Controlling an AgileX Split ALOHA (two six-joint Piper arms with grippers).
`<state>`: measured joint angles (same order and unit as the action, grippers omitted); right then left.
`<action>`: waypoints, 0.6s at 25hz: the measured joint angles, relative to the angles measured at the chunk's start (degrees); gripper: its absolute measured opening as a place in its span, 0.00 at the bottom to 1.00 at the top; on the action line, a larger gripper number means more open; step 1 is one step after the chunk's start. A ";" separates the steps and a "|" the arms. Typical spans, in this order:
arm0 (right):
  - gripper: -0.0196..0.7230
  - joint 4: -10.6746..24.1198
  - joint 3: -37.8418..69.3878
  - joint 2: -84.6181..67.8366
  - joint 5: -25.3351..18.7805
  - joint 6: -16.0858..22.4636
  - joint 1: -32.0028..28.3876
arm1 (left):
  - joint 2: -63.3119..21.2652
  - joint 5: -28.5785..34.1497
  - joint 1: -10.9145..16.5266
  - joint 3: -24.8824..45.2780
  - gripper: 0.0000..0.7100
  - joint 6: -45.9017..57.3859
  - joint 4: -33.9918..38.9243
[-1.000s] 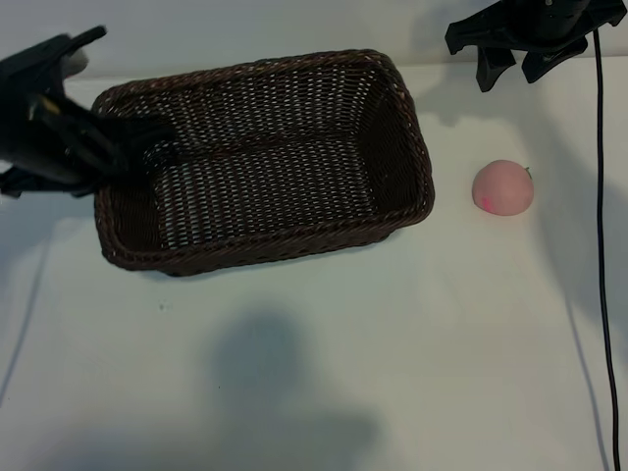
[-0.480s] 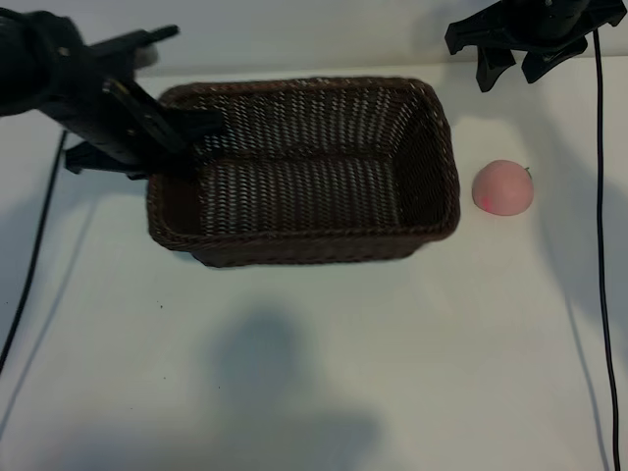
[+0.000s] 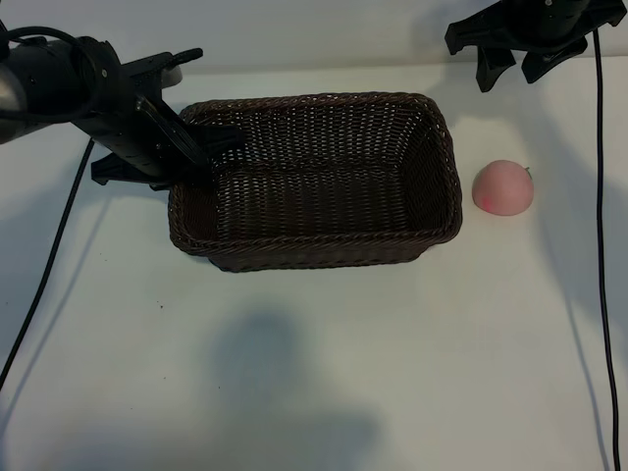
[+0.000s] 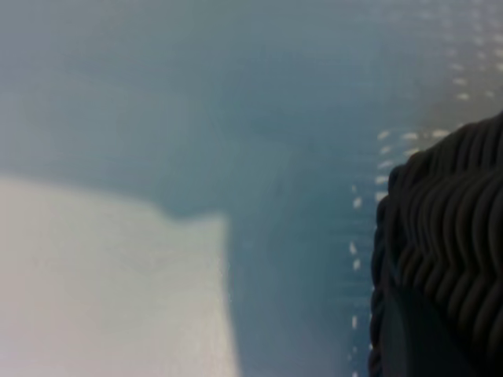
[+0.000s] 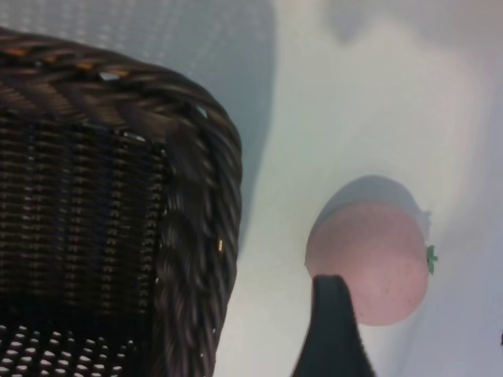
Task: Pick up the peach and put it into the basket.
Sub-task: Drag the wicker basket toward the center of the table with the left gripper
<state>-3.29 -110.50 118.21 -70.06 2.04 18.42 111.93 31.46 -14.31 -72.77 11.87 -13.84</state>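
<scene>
The dark-brown woven basket (image 3: pixel 324 253) stands in the middle of the table's far half. My left gripper (image 3: pixel 204 159) is shut on the basket's left rim, one finger inside and one outside. The left wrist view shows mostly the table top, with a piece of the basket's weave (image 4: pixel 448 236) close up at the right edge. The pale-pink peach (image 3: pixel 503 187) lies on the table just right of the basket, apart from it. My right gripper (image 3: pixel 510 67) hangs open at the far right, behind the peach and holding nothing. In the right wrist view one dark fingertip (image 5: pixel 334 330) overlaps the peach (image 5: pixel 377 251), beside the basket's corner (image 5: pixel 196 196).
A black cable (image 3: pixel 601 245) runs down the right side of the white table, and another (image 3: pixel 44 275) trails from the left arm. A soft shadow (image 3: pixel 265 373) lies on the open near half of the table.
The left gripper has dragged the basket to the right, bringing its right end close to the peach. The peach and the right arm have not moved.
</scene>
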 joint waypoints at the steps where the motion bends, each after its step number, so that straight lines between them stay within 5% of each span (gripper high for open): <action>1: 0.69 0.00 0.00 0.00 0.00 0.00 0.00 | 0.13 -0.26 0.00 0.00 0.13 0.00 -0.04; 6: 0.69 0.00 0.00 0.00 0.00 0.24 0.00 | 0.43 -0.94 0.00 0.00 0.28 0.05 -0.24; 12: 0.69 0.00 0.00 0.00 0.00 0.31 0.00 | 0.43 0.35 0.00 -0.12 0.81 0.05 -0.43; 15: 0.69 0.00 0.00 0.00 0.00 0.31 0.00 | -0.25 1.63 0.00 -0.31 0.95 0.05 -0.03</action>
<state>-3.29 -110.50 118.21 -70.06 2.35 18.42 111.68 33.09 -14.31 -73.08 11.92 -13.87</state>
